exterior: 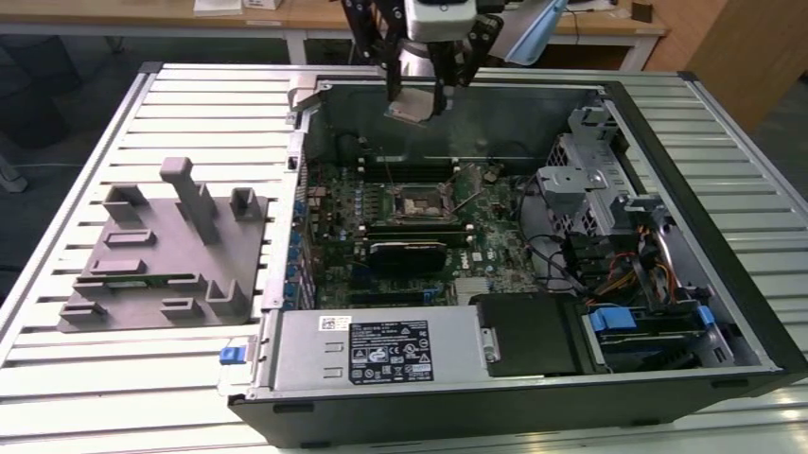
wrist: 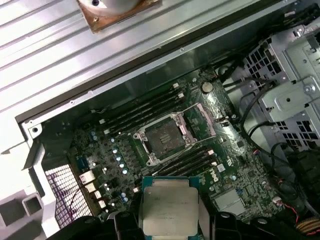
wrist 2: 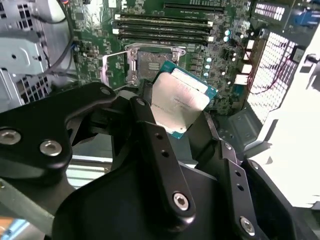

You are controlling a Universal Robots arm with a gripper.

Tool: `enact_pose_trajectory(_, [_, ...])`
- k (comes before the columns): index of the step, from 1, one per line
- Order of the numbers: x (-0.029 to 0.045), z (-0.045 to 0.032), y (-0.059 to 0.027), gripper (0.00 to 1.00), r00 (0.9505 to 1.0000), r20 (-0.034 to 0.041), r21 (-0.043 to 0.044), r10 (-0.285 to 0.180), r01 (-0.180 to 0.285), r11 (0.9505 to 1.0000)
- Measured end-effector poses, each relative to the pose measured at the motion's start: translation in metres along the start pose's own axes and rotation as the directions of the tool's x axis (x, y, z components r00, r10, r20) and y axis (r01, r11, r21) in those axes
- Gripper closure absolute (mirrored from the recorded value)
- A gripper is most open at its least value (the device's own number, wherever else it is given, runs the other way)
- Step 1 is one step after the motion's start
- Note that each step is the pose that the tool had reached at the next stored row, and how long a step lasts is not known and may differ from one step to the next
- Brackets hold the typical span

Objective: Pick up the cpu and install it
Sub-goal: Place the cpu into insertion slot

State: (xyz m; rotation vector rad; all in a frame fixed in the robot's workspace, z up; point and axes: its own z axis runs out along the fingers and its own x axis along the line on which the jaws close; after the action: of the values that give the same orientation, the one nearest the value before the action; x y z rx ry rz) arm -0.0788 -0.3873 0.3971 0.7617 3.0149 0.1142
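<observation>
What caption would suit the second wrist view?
Black pincer grips a small silvery square cpu chip, the empty socket on the green motherboard beyond.

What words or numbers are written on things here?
Black label on the silver box: print too small to read.
White sticker on the same box: too small to read.
cpu top: faint marks, too blurred to read.
So no text reads clearly.

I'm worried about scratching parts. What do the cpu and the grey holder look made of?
The cpu: dull silvery metal top with a soft sheen; the teal rim underneath is probably circuit-board laminate. The grey holder: apparently matte plastic, uniform grey with no glints.
</observation>
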Motion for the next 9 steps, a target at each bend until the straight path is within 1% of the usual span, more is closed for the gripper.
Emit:
enact_pose_trajectory(5, [0.0001,0.0008,0.0001,0.47,0.9984,0.0045,0.0006,0.057,-0.057,0.9984])
enact_pose_trajectory(7, [0.0002,0.0012,0.0002,0.47,0.9967,0.0067,0.0011,0.08,-0.08,0.9968])
enact_pose_trajectory(9, [0.0002,0.0017,0.0003,0.47,0.9941,0.009,0.0013,0.108,-0.108,0.9941])
